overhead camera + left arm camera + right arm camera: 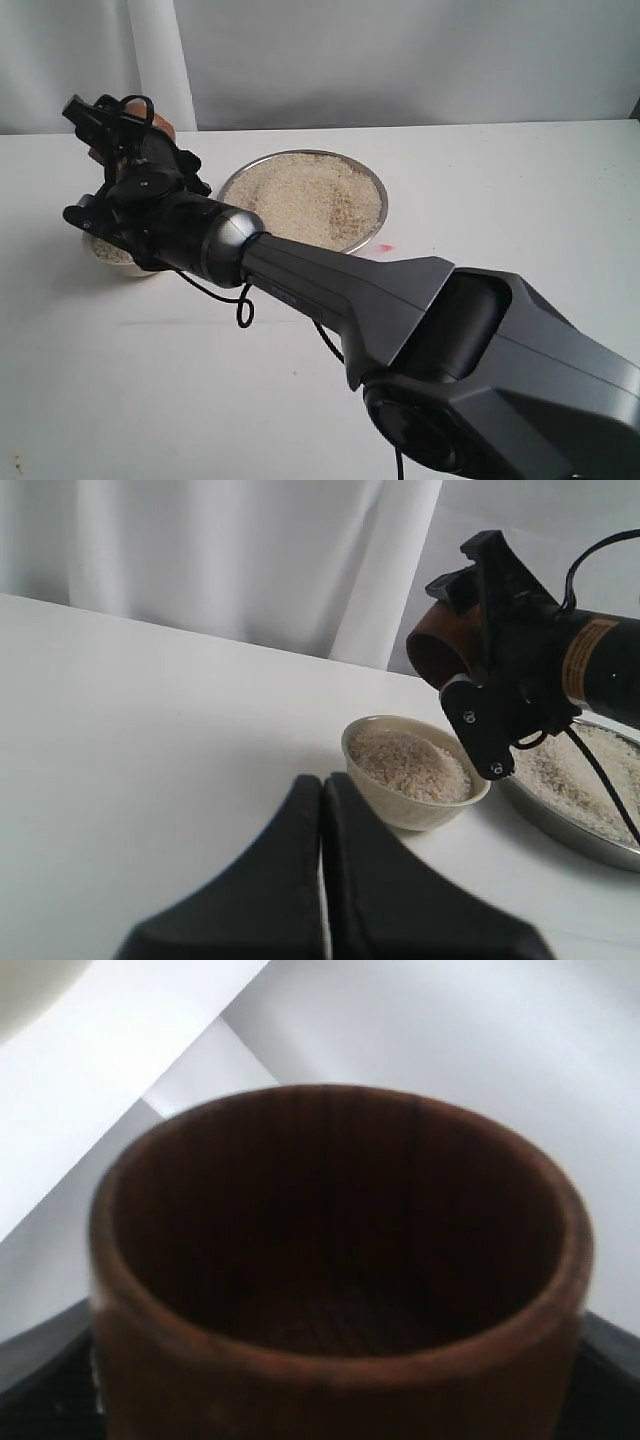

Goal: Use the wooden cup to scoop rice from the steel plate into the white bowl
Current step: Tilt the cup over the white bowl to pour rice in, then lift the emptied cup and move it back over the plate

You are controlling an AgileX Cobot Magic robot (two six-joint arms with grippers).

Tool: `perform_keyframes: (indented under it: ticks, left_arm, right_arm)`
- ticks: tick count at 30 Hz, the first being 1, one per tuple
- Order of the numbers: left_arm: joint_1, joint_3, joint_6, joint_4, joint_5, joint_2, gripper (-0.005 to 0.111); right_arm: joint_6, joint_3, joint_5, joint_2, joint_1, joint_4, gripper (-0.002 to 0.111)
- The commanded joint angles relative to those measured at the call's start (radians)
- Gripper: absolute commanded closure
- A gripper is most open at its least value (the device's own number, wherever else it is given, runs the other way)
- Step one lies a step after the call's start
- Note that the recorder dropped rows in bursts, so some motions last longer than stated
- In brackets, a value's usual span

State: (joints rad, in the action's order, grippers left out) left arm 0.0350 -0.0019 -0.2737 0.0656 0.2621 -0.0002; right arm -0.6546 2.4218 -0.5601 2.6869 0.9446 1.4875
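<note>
Rice (300, 195): heaped in plate (381, 205) and bowl (400, 815).
Right claw (478, 645): clamped on cup (432, 652) above bowl.
Left claw (322, 792): together.

text: none legible | orange label (588, 662) on right arm (626, 675): blurred

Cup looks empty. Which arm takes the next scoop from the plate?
Right. The right jaws hold the wooden cup, empty inside, raised near the white bowl and the steel plate of rice. The left jaws are shut and empty.
</note>
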Motion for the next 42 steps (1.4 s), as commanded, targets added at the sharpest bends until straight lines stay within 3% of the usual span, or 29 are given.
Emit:
perform_keyframes:
  ticks: [1, 11, 15, 17, 22, 29, 35, 42]
  left_arm:
    - [-0.005, 0.002, -0.002, -0.005, -0.003, 0.0, 0.107]
    - [-0.005, 0.002, -0.002, -0.005, -0.003, 0.0, 0.107]
    - [-0.005, 0.002, -0.002, -0.005, -0.003, 0.0, 0.107]
    - [-0.005, 0.002, -0.002, -0.005, -0.003, 0.0, 0.107]
    - [-0.005, 0.002, -0.002, -0.005, -0.003, 0.0, 0.107]
    - [-0.005, 0.002, -0.002, -0.005, -0.003, 0.0, 0.107]
    - [-0.005, 0.002, -0.002, -0.005, -0.003, 0.0, 0.107]
    - [-0.005, 0.002, -0.002, -0.005, -0.003, 0.0, 0.107]
  right_arm:
    - [-0.003, -0.006, 0.004, -0.015, -0.003, 0.03, 0.108]
    - [0.002, -0.069, 0.009, -0.018, -0.001, 0.046, 0.108]
    - [0.204, -0.072, 0.0, -0.051, -0.001, -0.035, 0.108]
    - [0.246, -0.07, 0.002, -0.098, -0.001, -0.194, 0.108]
    - [0.234, -0.07, -0.065, -0.267, -0.048, -0.847, 0.108]
    - [0.069, -0.07, -0.286, -0.359, -0.158, -1.389, 0.108]
    - [0.051, -0.07, -0.421, -0.368, -0.243, -1.537, 0.108]
    - [-0.073, -0.079, -0.427, -0.368, -0.312, -1.773, 0.108]
